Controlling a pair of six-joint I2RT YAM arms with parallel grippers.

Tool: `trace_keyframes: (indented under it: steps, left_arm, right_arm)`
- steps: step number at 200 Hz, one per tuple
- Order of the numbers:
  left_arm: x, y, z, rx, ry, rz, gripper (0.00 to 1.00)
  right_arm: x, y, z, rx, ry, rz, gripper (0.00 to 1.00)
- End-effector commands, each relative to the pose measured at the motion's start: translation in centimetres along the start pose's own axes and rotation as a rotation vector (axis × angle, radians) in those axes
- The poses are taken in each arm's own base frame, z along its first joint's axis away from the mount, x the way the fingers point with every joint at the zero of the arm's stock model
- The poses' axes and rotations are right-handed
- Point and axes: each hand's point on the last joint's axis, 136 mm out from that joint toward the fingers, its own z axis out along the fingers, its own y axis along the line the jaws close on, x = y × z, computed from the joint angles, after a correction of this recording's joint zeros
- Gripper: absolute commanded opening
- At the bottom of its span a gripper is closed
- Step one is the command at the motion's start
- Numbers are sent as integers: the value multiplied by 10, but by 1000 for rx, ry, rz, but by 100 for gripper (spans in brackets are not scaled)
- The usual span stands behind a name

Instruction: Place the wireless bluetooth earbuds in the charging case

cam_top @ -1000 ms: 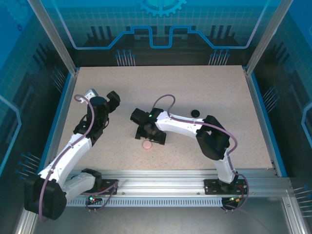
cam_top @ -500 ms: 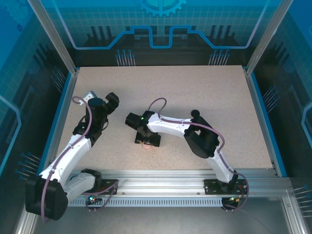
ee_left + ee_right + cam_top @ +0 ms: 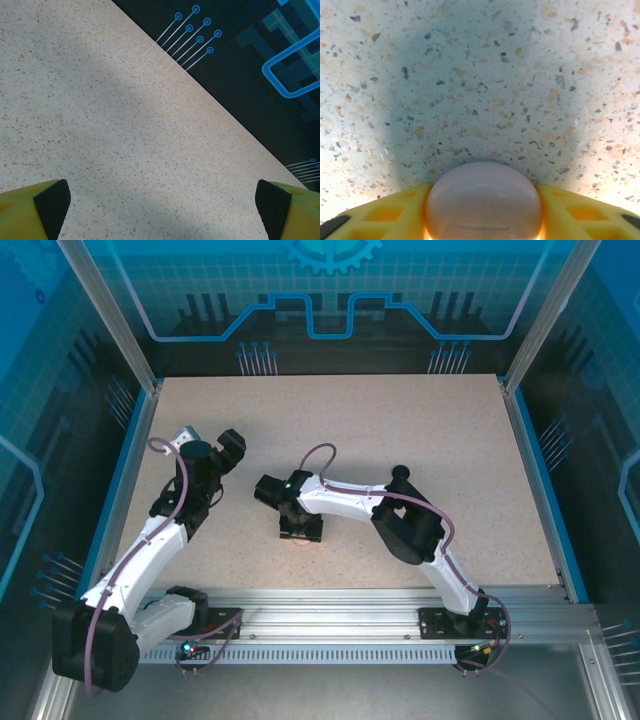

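Speckled beige tabletop (image 3: 400, 410) inside a blue-lit enclosure, mostly bare. Near the middle: right gripper (image 3: 301, 530) pointed straight down over a pale pinkish-white round charging case (image 3: 482, 210). Seen from the wrist, yellow fingers (image 3: 385, 215) pressed against both flanks of the case, so gripped, or very nearly. Case resting on the table, lid apparently shut along a faint seam. Left gripper (image 3: 161, 210) spread wide, black pads (image 3: 52, 207) far apart, holding nothing, hovering over bare surface well to the left. Small black round disc (image 3: 402, 472) just behind the right forearm, perhaps a second case.

Step in hand, by judgement: securing the case, ahead of any loading of earbuds. Next move likely calling for a firm, level hold and some way of opening the lid, perhaps with help from the free left gripper. Plenty of open surface toward the back and right. Blue border strip (image 3: 528, 470) and near aluminium rail (image 3: 330, 602) both well apart from the case. Worth minding: smooth domed shell, liable to squirt out of a pinch.
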Motion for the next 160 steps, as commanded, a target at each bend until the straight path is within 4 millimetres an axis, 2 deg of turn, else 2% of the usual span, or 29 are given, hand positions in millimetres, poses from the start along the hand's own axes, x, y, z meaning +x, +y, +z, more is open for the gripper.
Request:
trace_keyframes:
  steps: [1, 21, 35, 62, 87, 110, 134, 160]
  left_arm:
    - [4, 3, 3, 8, 16, -19, 99]
    - [7, 1, 4, 18, 33, -26, 99]
    - [9, -2, 4, 37, 44, -39, 99]
    - [16, -10, 5, 99, 67, -74, 99]
    - [29, -17, 6, 186, 102, -101, 99]
    - [45, -33, 8, 275, 168, -83, 99]
    - [67, -55, 7, 362, 237, -47, 99]
    - [98, -84, 0, 485, 296, 25, 99]
  right_arm:
    - [3, 3, 4, -4, -1, -13, 43]
    - [1, 5, -2, -43, -15, -11, 37]
    - [-4, 1, -13, -67, -34, -5, 36]
    - [-22, -20, -39, -116, -97, 27, 35]
    - [-48, -49, -62, -188, -136, 103, 36]
    - [-76, -72, -77, -267, -161, 184, 36]
    - [-106, -84, -87, -355, -169, 265, 36]
    - [-134, -87, -98, -462, -162, 357, 36]
